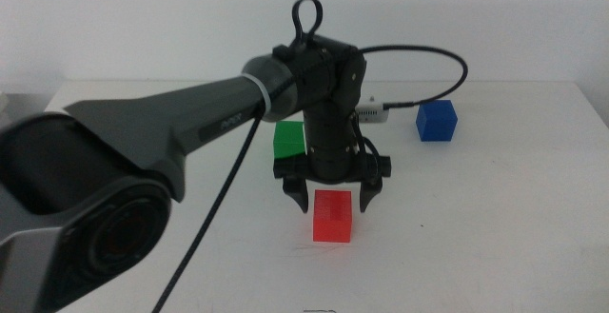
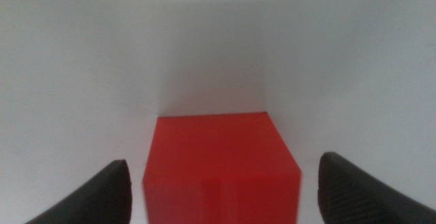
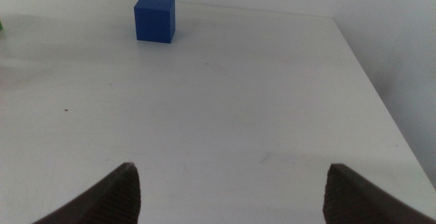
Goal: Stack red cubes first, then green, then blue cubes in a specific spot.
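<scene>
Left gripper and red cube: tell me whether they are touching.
Apart. The left wrist view shows white table on both sides of the red cube, between it and each jaw of the open left gripper, which straddles it.

I see 3 cubes of matching size on the white tabletop, none stacked. The red cube [image 1: 333, 216] sits nearest me, flat on the table, its faces plain and bright from this angle; in the left wrist view it [image 2: 221, 166] lies centered with bare table on both sides. The green cube [image 1: 287, 140] rests farther back and to the left, partly hidden. The blue cube [image 1: 437, 121] stands well apart at the back right, upright and alone [image 3: 154, 18].
</scene>
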Robot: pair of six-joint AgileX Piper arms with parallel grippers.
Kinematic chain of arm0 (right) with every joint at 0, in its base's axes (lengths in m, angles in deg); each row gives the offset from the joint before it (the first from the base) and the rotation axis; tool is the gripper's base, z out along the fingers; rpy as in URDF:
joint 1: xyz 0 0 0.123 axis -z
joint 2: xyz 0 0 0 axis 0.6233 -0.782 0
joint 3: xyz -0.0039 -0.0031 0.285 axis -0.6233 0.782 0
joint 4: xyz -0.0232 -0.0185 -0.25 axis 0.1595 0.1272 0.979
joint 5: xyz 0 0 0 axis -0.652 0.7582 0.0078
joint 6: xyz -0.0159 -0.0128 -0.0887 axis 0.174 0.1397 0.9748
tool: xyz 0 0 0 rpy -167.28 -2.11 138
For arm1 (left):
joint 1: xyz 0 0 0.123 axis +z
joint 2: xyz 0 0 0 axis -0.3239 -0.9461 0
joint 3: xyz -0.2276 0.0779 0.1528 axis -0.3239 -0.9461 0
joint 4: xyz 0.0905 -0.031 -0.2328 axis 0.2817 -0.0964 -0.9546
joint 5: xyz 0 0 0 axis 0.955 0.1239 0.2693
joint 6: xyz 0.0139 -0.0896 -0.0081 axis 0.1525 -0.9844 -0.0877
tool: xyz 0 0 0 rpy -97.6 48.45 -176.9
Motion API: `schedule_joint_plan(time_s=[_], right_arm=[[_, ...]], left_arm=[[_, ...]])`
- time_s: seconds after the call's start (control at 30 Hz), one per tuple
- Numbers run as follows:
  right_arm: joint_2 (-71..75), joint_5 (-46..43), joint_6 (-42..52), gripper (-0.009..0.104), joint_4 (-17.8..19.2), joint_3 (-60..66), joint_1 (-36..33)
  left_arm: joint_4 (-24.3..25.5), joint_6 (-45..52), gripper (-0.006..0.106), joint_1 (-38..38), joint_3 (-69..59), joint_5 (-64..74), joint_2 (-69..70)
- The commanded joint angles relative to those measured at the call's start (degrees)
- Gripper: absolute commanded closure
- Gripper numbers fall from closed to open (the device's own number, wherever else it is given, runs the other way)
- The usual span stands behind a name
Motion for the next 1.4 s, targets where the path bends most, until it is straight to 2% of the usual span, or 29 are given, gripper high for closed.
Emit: schedule_joint_plan(time_s=[0.0, 0.17, 0.33, 0.47, 0.7, 1.0, 1.13, 1.37], right_arm=[[1.3, -4.3, 0.3, 0.013, 0.9, -1.0, 0.3], [1.3, -4.3, 0.3, 0.013, 0.9, -1.0, 0.3], [1.3, -4.3, 0.3, 0.013, 0.9, -1.0, 0.3], [1.3, -4.3, 0.3, 0.013, 0.9, -1.0, 0.3], [1.3, -4.3, 0.3, 0.013, 0.9, -1.0, 0.3], [1.3, -4.3, 0.3, 0.013, 0.9, -1.0, 0.3], [1.3, -4.3, 0.3, 0.013, 0.9, -1.0, 0.3], [1.3, -4.3, 0.3, 0.013, 0.9, -1.0, 0.3]], left_arm=[[0.4, 0.0, 0.007, 0.0, 1.4, 5.6, 6.4], [1.0, -0.6, 0.007, 0.7, 1.4, 5.6, 11.9], [4.4, -0.5, 0.007, 3.1, 1.4, 5.6, 17.2], [5.3, 3.0, 0.007, 6.1, 1.4, 5.5, 17.7], [2.9, 9.0, 0.007, 10.3, 8.2, 4.8, 11.7], [6.0, 12.2, 0.007, 10.3, 22.6, 5.6, 0.0], [7.6, 12.5, 0.007, 10.7, 23.6, 5.3, -2.2], [7.3, 12.6, 0.007, 11.9, 23.6, 3.8, -4.9]])
